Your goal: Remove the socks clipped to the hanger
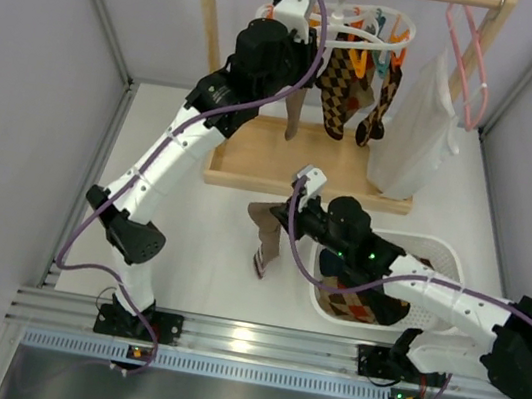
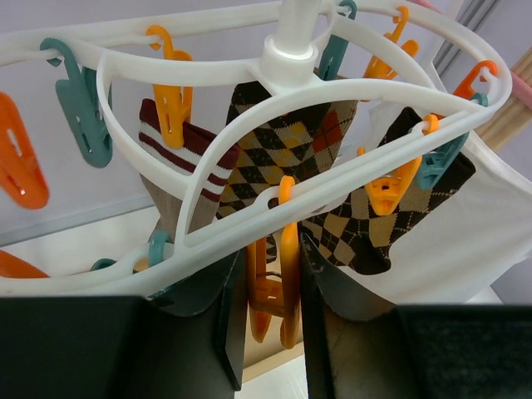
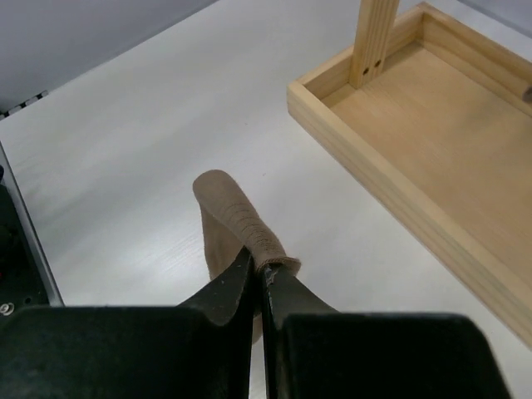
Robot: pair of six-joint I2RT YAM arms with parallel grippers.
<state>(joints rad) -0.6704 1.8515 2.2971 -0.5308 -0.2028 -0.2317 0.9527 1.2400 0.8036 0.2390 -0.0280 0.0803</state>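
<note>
Beside basket (image 1: pixel 450 251) | right gripper (image 3: pixel 259 273) pinches brown sock (image 3: pixel 229 208), dangling lengthwise down | left gripper (image 2: pixel 273 320) closed on orange clip

At the top centre of your overhead view, the hanger (image 1: pixel 367 39) hangs from the rack (image 1: pixel 252 162), with socks (image 1: pixel 343 95) clipped under it, above the rack's base tray. Just right of them hangs a garment (image 1: pixel 420 123). At lower right sits a basket (image 1: pixel 445 253) with other socks (image 1: pixel 351 299) in it. Left of the basket, 1 sock (image 1: pixel 265 240) is held in the right gripper (image 1: pixel 282 224).
</note>
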